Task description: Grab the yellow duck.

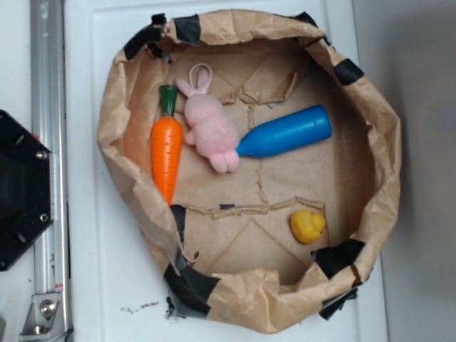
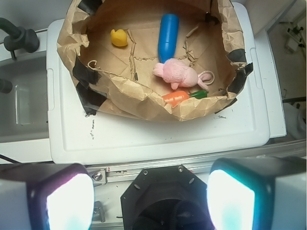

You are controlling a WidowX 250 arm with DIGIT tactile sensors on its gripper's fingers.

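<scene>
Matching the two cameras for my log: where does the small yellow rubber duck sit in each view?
Exterior: small yellow rubber duck lies low right in the brown paper basin.
Wrist: duck lies upper left, far from the gripper.
Shared landmark: the blue plastic bottle.

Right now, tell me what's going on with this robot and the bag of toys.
Nothing is being held yet. The gripper hangs open, well back from the brown paper bag. The yellow duck sits alone on the bag's floor, apart from the orange carrot, pink plush bunny and blue bottle.
</scene>
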